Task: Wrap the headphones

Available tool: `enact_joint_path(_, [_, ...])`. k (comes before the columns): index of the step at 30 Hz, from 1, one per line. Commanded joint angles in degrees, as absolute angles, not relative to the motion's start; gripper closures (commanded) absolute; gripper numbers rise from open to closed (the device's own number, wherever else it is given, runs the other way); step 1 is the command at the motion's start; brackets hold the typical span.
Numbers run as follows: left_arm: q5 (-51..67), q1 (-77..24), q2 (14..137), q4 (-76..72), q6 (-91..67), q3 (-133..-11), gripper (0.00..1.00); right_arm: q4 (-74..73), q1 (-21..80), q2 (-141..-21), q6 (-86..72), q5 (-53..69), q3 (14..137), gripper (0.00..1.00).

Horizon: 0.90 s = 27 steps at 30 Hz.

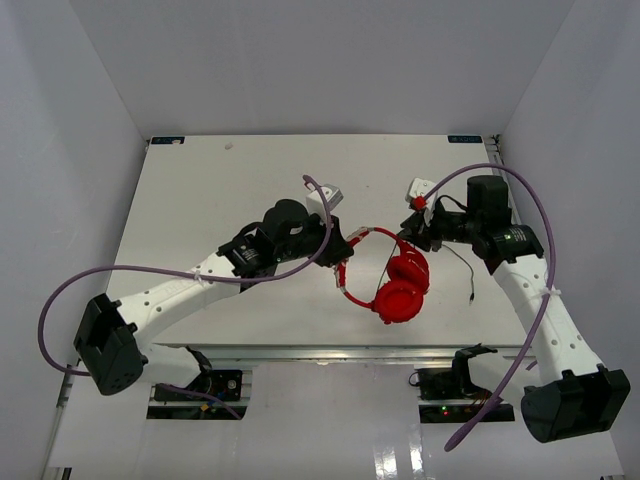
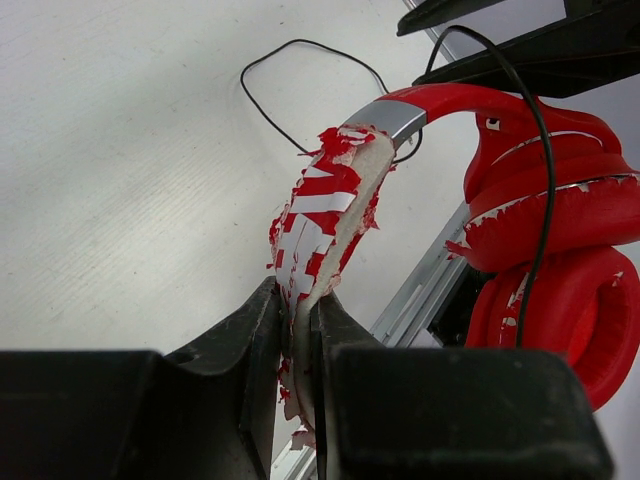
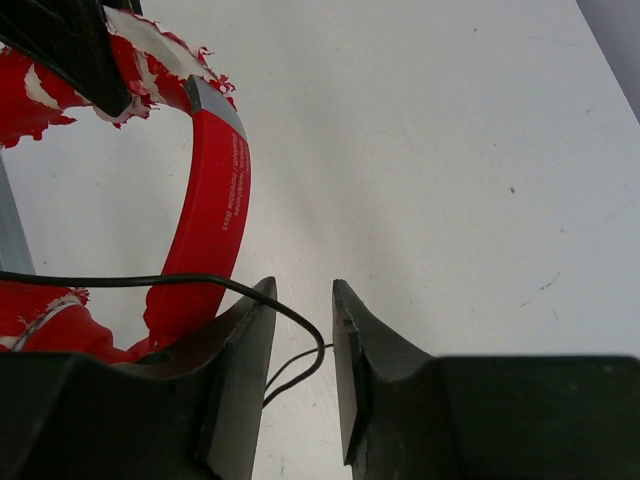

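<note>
The red headphones (image 1: 400, 288) hang above the middle of the table with the two earcups stacked and the headband arching up to the back left. My left gripper (image 1: 343, 252) is shut on the headband's worn, peeling padded part (image 2: 325, 215); the earcups (image 2: 560, 260) hang to its right. My right gripper (image 1: 418, 232) is open just right of the headband (image 3: 215, 200). A loop of the thin dark cable (image 3: 305, 345) runs between its jaws and over the left fingertip (image 3: 255, 320), and it is not clamped. The cable's free end (image 1: 470, 290) trails on the table to the right.
Two small white camera housings sit on the grippers. Thick purple robot cables (image 1: 520, 180) loop over both arms. The table's metal front rail (image 2: 420, 290) runs just below the headphones. White walls enclose the table on three sides.
</note>
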State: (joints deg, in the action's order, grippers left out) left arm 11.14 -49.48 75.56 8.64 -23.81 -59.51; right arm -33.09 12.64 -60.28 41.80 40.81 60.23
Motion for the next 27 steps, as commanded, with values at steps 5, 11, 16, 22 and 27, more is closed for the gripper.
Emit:
enact_joint_path(5, [13.01, -49.92, 67.99, 7.56, -25.71, -61.48, 1.00, -27.21, 10.94, -62.27, 33.23, 54.48, 60.12, 0.49])
enact_joint_path(11, [11.64, -49.92, 65.37, 10.58, -24.83, -62.59, 1.00, -25.07, 10.90, -63.69, 28.73, 60.45, 60.28, 0.40])
enact_joint_path(16, [9.99, -49.92, 64.34, 13.53, -23.57, -63.85, 1.00, -21.52, 10.81, -63.58, 26.59, 62.89, 59.02, 0.38])
enact_joint_path(22, [10.09, -49.92, 65.06, 14.24, -24.04, -67.12, 1.00, -9.08, 10.81, -63.37, 16.34, 68.16, 51.26, 0.36])
enact_joint_path(27, [9.05, -49.92, 66.34, 14.33, -25.86, -70.87, 1.00, 4.64, 10.81, -63.51, 6.76, 70.66, 43.29, 0.36])
